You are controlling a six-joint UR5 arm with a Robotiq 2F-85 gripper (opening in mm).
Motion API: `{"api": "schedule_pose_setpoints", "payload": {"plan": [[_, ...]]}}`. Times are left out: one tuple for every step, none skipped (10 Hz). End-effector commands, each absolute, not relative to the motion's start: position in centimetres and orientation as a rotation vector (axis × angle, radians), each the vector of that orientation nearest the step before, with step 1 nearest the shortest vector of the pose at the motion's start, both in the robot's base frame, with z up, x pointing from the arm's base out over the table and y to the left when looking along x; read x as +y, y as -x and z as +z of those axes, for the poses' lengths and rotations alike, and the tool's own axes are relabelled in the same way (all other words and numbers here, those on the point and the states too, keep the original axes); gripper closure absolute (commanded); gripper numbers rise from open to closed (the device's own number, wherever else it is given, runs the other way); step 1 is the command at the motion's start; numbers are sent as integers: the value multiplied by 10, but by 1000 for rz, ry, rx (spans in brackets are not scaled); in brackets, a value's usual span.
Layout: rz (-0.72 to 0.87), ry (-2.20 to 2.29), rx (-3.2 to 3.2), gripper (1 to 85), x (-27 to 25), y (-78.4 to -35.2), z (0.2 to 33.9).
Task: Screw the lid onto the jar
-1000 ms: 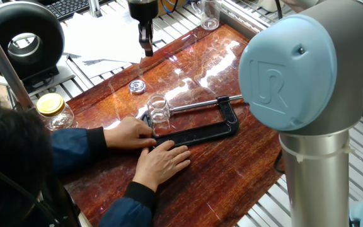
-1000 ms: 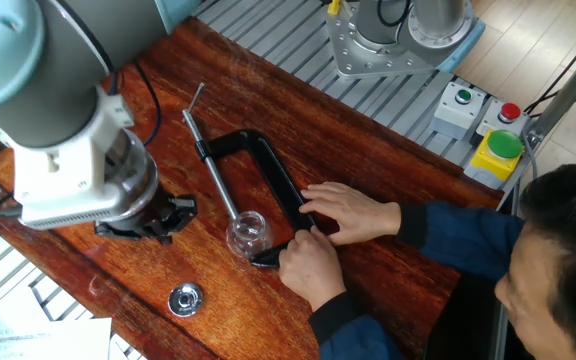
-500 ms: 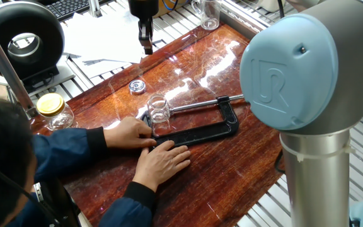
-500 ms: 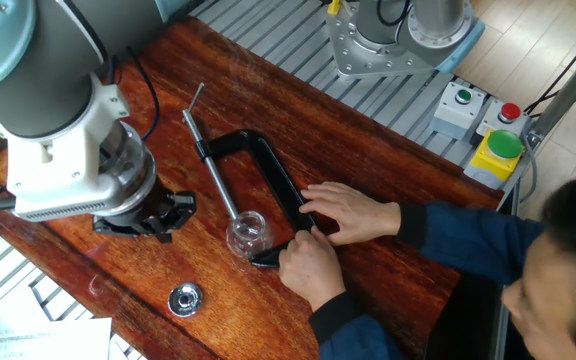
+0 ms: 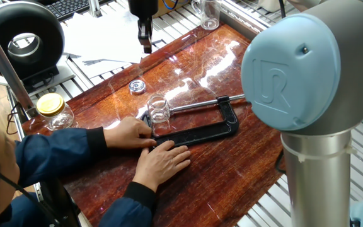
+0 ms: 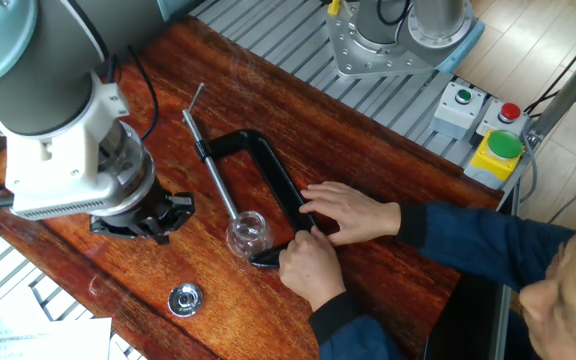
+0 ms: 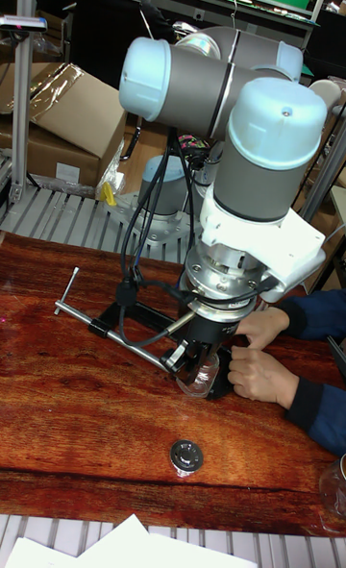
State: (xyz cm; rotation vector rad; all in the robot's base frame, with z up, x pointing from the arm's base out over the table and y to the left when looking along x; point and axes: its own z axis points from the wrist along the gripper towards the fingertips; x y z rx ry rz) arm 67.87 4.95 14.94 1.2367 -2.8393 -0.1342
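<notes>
The small clear jar (image 5: 158,108) stands upright on the wooden table, held in a black C-clamp (image 5: 197,132). It also shows as the jar (image 6: 248,232) and, partly behind the gripper, the jar (image 7: 203,378). The round glassy lid (image 5: 137,86) lies flat on the wood a short way from the jar; it is also the lid (image 6: 185,299) and the lid (image 7: 186,455). My gripper (image 5: 145,41) hangs above the table's far edge, beyond the lid and apart from it. Its jaws are shut and hold nothing. The gripper (image 6: 144,216) is seen from above.
A person's two hands (image 5: 145,146) press on the clamp beside the jar. A jar with a yellow lid (image 5: 52,108) stands at the table's left edge, and a glass mug (image 5: 210,14) at the far end. Papers (image 5: 103,34) lie behind. A button box (image 6: 483,128) sits off the table.
My gripper has drifted slightly upward and away from the lid. The person's head has drawn back toward the edge of both fixed views. Jar, lid and hands stay put.
</notes>
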Motion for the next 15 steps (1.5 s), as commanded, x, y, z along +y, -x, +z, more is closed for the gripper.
{"api": "schedule_pose_setpoints", "payload": {"plan": [[-131,-1227,-2866,847,50,-684,151],[-116,-1229,-2890,847,56,-693,132],[-109,-1221,-2920,847,65,-699,108],[-94,-1221,-2946,847,71,-703,80],[-87,-1239,-2955,847,74,-706,57],[-93,-1236,-2946,843,75,-700,45],[-61,-1235,-2930,833,71,-694,42],[-65,-1236,-2926,827,73,-692,43],[-85,-1222,-2908,833,74,-688,54],[-55,-1224,-2869,843,65,-682,57],[-79,-1222,-2839,843,66,-674,58],[-121,-1235,-2823,843,72,-669,58],[-159,-1267,-2822,843,79,-670,59],[-119,-1287,-2836,843,75,-677,58],[-86,-1262,-2836,843,69,-676,58]]}}
